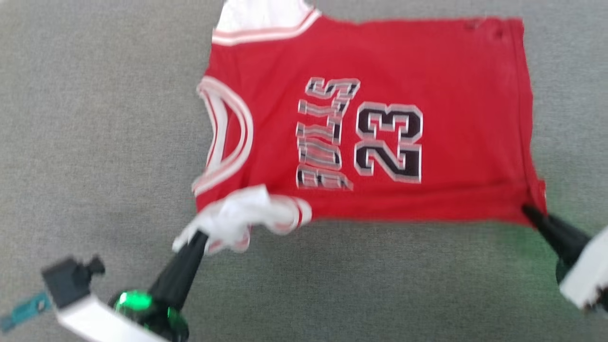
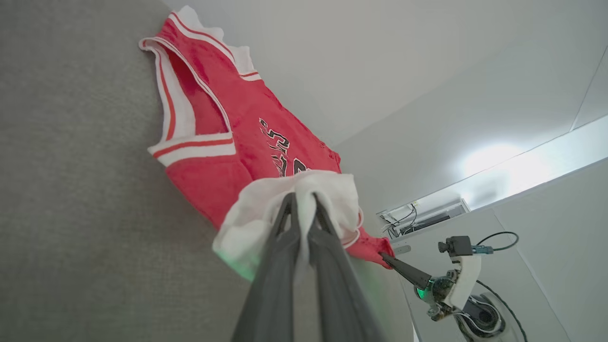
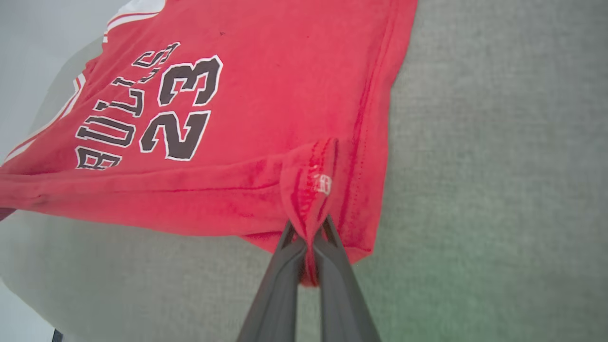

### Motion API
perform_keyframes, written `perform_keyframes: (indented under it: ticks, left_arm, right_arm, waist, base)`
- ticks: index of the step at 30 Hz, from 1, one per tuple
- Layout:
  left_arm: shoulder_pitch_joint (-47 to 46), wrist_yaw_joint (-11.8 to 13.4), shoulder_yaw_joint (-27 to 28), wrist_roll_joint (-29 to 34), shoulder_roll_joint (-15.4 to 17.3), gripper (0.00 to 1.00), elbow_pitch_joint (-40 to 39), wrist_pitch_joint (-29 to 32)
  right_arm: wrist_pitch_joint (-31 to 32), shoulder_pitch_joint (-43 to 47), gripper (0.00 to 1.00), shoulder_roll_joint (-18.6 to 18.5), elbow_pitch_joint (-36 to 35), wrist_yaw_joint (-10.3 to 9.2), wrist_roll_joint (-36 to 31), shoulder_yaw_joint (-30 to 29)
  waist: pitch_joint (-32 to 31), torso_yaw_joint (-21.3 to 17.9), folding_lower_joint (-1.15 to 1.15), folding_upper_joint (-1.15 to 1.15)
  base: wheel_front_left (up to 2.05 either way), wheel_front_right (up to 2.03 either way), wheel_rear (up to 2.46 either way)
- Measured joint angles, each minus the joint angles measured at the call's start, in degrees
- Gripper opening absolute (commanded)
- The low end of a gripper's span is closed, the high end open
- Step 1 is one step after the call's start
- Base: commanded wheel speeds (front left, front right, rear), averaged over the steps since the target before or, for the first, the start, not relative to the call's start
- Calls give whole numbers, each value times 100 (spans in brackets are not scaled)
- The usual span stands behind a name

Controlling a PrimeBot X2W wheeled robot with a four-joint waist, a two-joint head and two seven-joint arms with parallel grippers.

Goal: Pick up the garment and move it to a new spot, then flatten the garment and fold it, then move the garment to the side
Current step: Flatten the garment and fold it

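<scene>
Red garment (image 1: pixel 380 118) spread chest-up across the middle and far part of a grey woven surface (image 1: pixel 95 118). Turned sideways in the head view: neck opening (image 1: pixel 228 137) toward the left, hem (image 1: pixel 522 109) toward the right. Black lettering (image 1: pixel 323 135) outlined in white, reading "BULLS", just left of a large black number (image 1: pixel 388 142), "23", both lying on their sides. Red-and-white striped trim around the neck opening and the sleeve ends. White far sleeve (image 1: pixel 261 14) flat at the far left corner, partly cut off by the picture's top edge.

Left gripper (image 1: pixel 202 235) at the near left, its dark fingers all but closed and pinching the white near sleeve (image 1: pixel 247 213), bunched into a crumpled wad around the tips. Seen in the left wrist view as well: left gripper (image 2: pixel 301 197) with white cloth pressed between its fingers and puffed out on both sides. Green light (image 1: pixel 135 301) glowing at the base of this gripper.

Right gripper (image 1: pixel 527 209) at the near right, fully closed on the near hem corner of the garment. In the right wrist view, right gripper (image 3: pixel 308 228) with a fold of red cloth squeezed between its fingers, a small white tag (image 3: pixel 324 184) just above the tips. Also visible from the left wrist view: right gripper (image 2: pixel 382 256) nipping the red corner.

Near edge of the garment stretched between the two grippers, raised slightly off the surface with a shadow beneath it. Head view somewhat blurred.
</scene>
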Motion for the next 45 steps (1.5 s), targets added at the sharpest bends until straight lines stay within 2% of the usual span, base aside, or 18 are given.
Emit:
perform_keyframes:
  ticks: [8, 14, 20, 29, 36, 44, 45]
  left_arm:
    - [1206, 1, 457, 224, 56, 0, -692, 0]
    - [1048, 1, 408, 446, 244, 0, -834, 2]
    - [-157, 1, 197, 302, 535, 0, -581, 368]
    - [-2128, 1, -314, -376, 425, 0, 388, 1183]
    - [-2631, 1, -491, -666, 286, 0, 1211, 1141]
    - [-2803, 1, -699, -645, 287, 0, 1636, 833]
    - [-2835, 1, -768, -588, 313, 0, 1666, 809]
  right_arm:
    - [762, 1209, 0, 483, -1333, 0, -211, -694]
    - [955, 1144, 0, 833, -1655, 0, -376, -956]
    - [1002, 354, 0, 870, -1467, 0, -491, -907]
    - [1084, -826, 0, 813, -754, -1, -508, -581]
    - [813, -1170, 0, 753, -131, -1, -624, -368]
    - [432, -1173, 0, 642, 86, 0, -610, -203]
    - [369, -1173, 23, 614, 86, 0, -626, -175]
  waist:
    - [-42, -127, 0, 0]
    - [-36, -146, 0, 0]
    - [72, -151, 0, 0]
    - [548, -220, 0, 0]
    - [892, -311, 0, 0]
    - [1024, -323, 0, 0]
    - [1013, -323, 0, 0]
  base:
    - [0, 0, 0]
    - [0, 0, 0]
    - [0, 0, 0]
    - [0, 0, 0]
    - [0, 0, 0]
    - [0, 0, 0]
    - [0, 0, 0]
